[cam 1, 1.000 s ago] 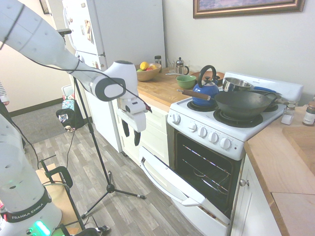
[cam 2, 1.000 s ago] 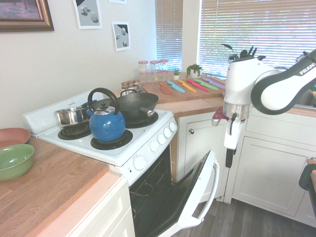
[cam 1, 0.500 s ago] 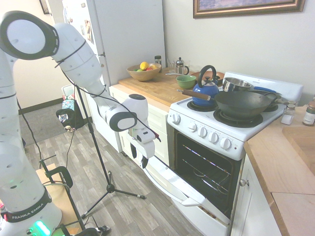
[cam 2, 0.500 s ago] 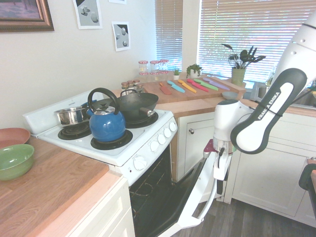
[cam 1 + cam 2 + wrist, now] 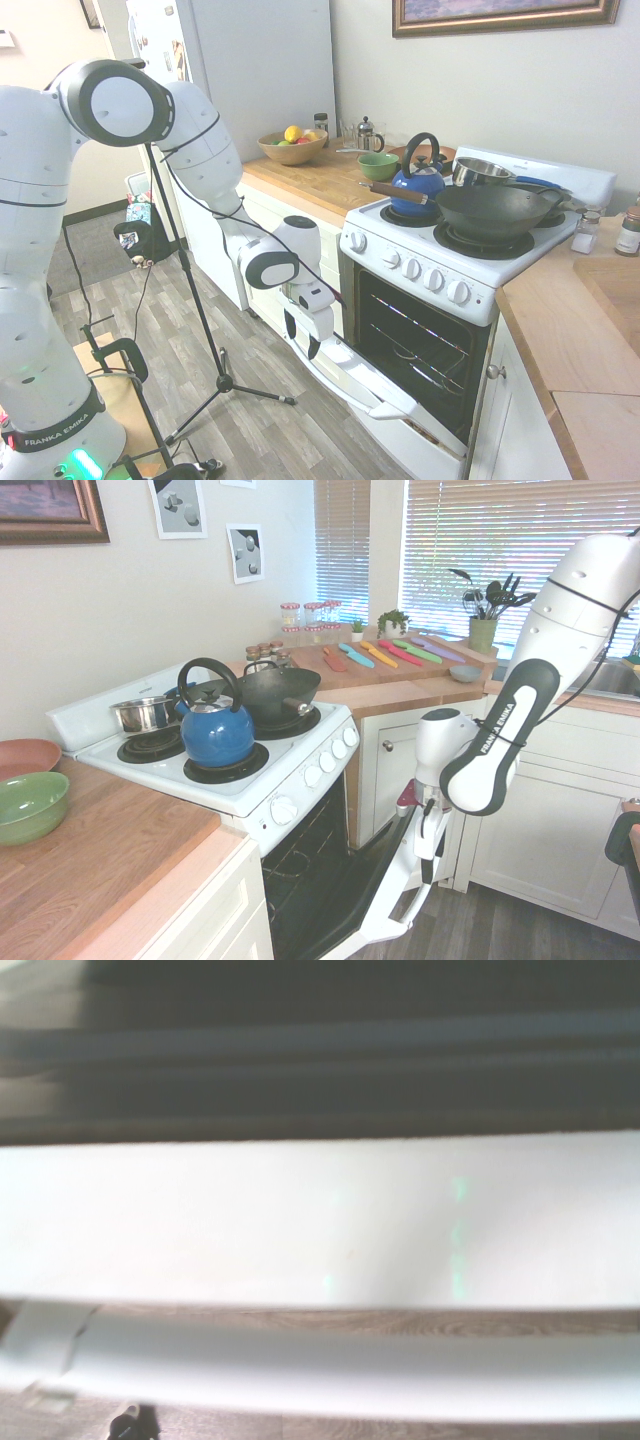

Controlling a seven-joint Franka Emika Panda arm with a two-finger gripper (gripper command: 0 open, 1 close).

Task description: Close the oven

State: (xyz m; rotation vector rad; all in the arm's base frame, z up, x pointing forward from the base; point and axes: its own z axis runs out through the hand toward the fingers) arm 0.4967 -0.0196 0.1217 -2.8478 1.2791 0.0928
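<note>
1 oven (image 5: 440, 300), 1 kettle (image 5: 417, 188), 1 wok (image 5: 495, 210), 5 knobs (image 5: 432, 279)

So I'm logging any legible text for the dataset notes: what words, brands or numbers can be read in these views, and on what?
"FRANKA EMIKA" on the black band at the arm's base.
"FRANKA EMIKA" again on the dark forearm link.
Papers on the fridge: too small to read.
Oven knobs: no legible markings.
Wrist view: no text.

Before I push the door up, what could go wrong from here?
The gripper sits at one end of the handle, so it might slip off the door instead of lifting it. The racks look pushed in, though I cannot be sure. A hard slam could jolt the kettle and wok.
</note>
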